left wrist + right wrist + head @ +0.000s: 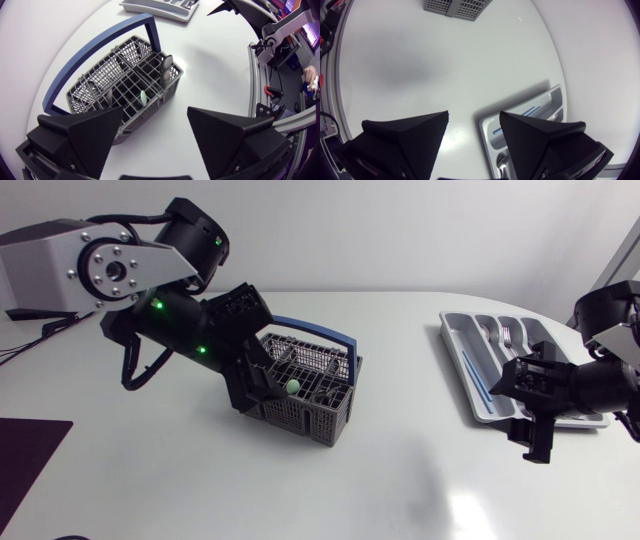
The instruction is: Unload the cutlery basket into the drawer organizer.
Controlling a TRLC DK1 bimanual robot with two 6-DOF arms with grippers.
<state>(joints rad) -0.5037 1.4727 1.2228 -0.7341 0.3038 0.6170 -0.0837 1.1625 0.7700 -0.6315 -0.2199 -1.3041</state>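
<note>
cutlery basket [322,416]: on bench [400,470], left of centre; cutlery [164,70] in it
drawer organizer [458,350]: on bench, far right, well apart from basket; forks [506,335] in it

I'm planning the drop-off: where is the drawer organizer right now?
In the head view the drawer organizer lies at the right of the table, partly beneath the right gripper, well apart from the cutlery basket left of the middle.
</note>
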